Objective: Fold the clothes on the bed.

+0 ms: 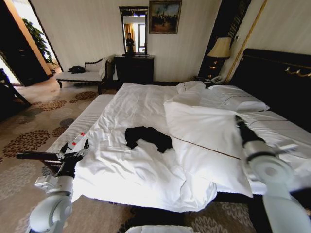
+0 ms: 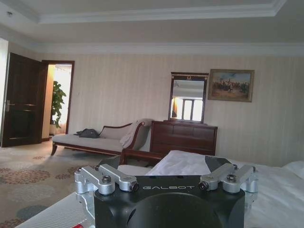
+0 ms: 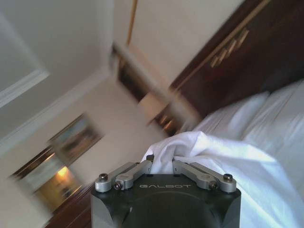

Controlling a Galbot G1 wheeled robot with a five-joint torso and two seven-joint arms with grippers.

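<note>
Nearest the head camera, the left arm is being held low at the near edge of the bed; the right arm is reaching over the bed. The left gripper is being carried at the near-left corner, off the mattress; the right gripper is being held shut on the big white pillow on the right. Finger state: left open, right shut, pinching the white fabric.

The clothes, one black T-shirt, are lying bunched mid-bed on the duvet, between the arms and touched by neither. Judged light, limp, no stiffness; likely to be dragged with the sheet unless pinched cleanly. Best taken at a hem or sleeve edge, then spread flat first.

A chaise bench and dresser at the far wall are being shown level by the left wrist view. A white fabric fold between the fingers is being shown by the right wrist view.
</note>
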